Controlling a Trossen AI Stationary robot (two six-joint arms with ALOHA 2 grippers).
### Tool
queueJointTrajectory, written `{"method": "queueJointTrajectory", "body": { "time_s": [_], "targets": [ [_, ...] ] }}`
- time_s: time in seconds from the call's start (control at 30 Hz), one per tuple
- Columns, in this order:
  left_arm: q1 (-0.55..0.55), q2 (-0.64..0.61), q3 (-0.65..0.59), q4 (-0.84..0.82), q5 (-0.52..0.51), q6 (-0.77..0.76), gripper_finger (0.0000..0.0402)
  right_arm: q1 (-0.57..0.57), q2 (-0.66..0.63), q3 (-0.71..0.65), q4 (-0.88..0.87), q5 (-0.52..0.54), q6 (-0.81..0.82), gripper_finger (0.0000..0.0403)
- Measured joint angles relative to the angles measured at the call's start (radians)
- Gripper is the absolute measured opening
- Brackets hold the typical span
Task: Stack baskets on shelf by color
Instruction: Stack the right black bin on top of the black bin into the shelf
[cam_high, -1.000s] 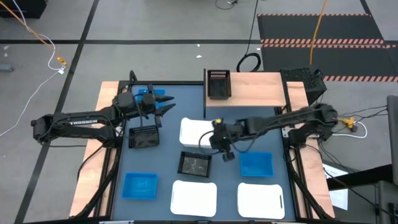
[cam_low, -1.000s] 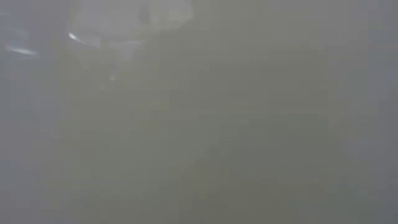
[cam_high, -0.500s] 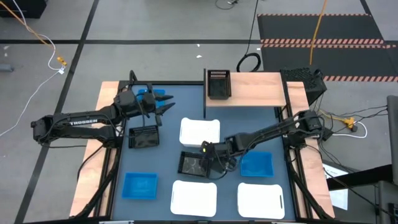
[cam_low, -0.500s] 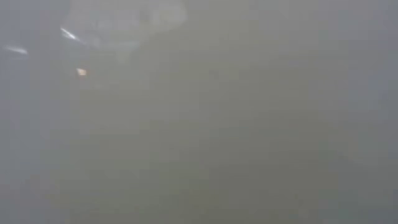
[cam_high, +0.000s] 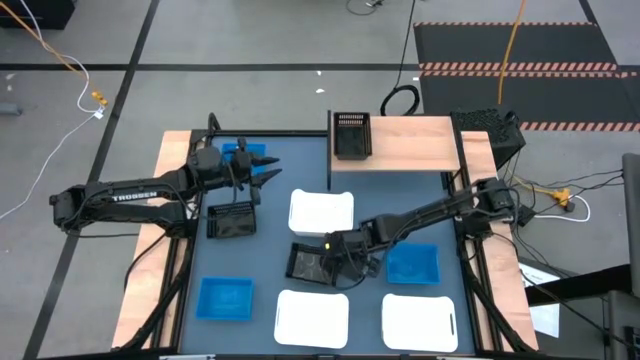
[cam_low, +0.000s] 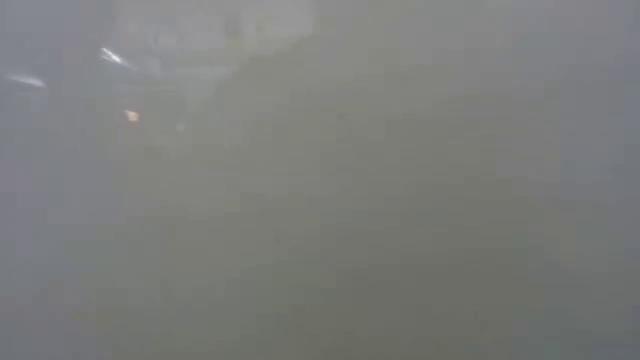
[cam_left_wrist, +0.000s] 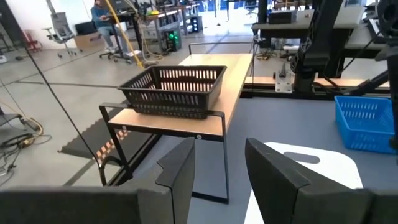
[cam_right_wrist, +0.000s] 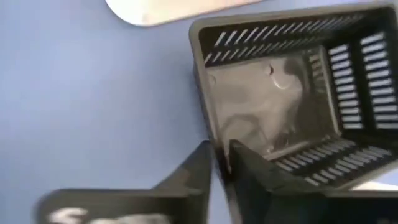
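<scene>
Black slatted plastic basket (cam_high: 351, 134) alone sits on the light-brown wood-grain shelf (cam_high: 420, 145); two black, three blue and three white baskets wait on the tabletop. Right gripper (cam_high: 335, 262) has its narrowly parted fingers astride the rim of the middle black basket (cam_high: 312, 262), while the left gripper (cam_high: 262, 168) hovers open near the table's far left

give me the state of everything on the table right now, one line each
right end effector: fingers astride the wall of the middle black basket, nearly closed on it
left end effector: open, empty, hovering at the table's far left
black basket on shelf: upright, resting on the shelf
left black basket: upright on the table
white baskets: upright
blue baskets: upright
</scene>
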Motion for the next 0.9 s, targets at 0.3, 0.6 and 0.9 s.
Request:
{"method": "queueJointTrajectory", "body": {
  "time_s": [0.3, 0.6, 0.9],
  "targets": [
    [0.0, 0.0, 0.0, 0.001, -0.002, -0.065, 0.0145, -0.019, -0.045, 0.0, -0.024, -0.022, -0.034, 0.0012],
    [0.0, 0.0, 0.0, 0.002, -0.013, -0.063, 0.0145, -0.06, -0.208, -0.001, 0.006, 0.038, -0.041, 0.001],
    [0.001, 0.0, 0.0, -0.002, -0.04, -0.04, 0.0145, -0.167, -0.398, 0.056, 0.084, 0.438, 0.501, 0.001]
  ]
}}
